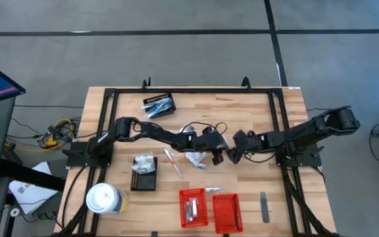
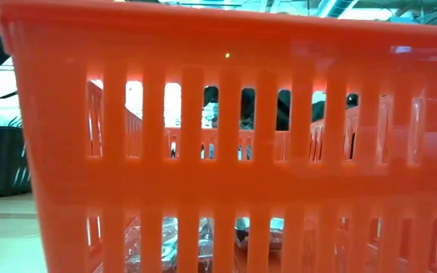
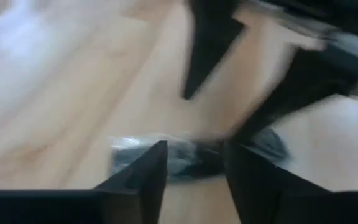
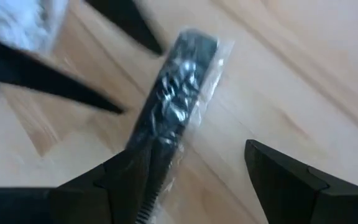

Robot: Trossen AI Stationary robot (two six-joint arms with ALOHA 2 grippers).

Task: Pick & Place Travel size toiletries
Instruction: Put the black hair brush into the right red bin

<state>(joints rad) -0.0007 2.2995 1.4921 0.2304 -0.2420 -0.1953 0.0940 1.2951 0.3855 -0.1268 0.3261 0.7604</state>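
Observation:
Both grippers meet at mid-table over a slim dark stick in clear wrap (image 4: pixel 180 87), which lies flat on the wood. My left gripper (image 1: pixel 215 155) is open; in its wrist view the stick (image 3: pixel 194 158) lies crosswise just beyond the gripper (image 3: pixel 196 177). My right gripper (image 1: pixel 231 157) is part open, and the stick's near end runs under one finger. A silvery pile (image 1: pixel 193 158) and a thin pinkish tube (image 1: pixel 172 160) lie beside the left gripper. Another dark stick (image 1: pixel 264 206) lies alone toward the near right. My left gripper stands over the stick with both fingers on the same side of it; I cannot tell whether it touches it. My right gripper has one finger (image 4: pixel 135 180) over the stick's near end (image 4: pixel 160 146); contact cannot be told there either.
A black basket with items (image 1: pixel 160 104) sits at the far side, another with white packets (image 1: pixel 143 172) near the left. Two red baskets (image 1: pixel 193 207) (image 1: pixel 227 212) stand at the near edge; one fills the low view (image 2: pixel 218 114). A white lidded cup (image 1: pixel 104 199) is near left.

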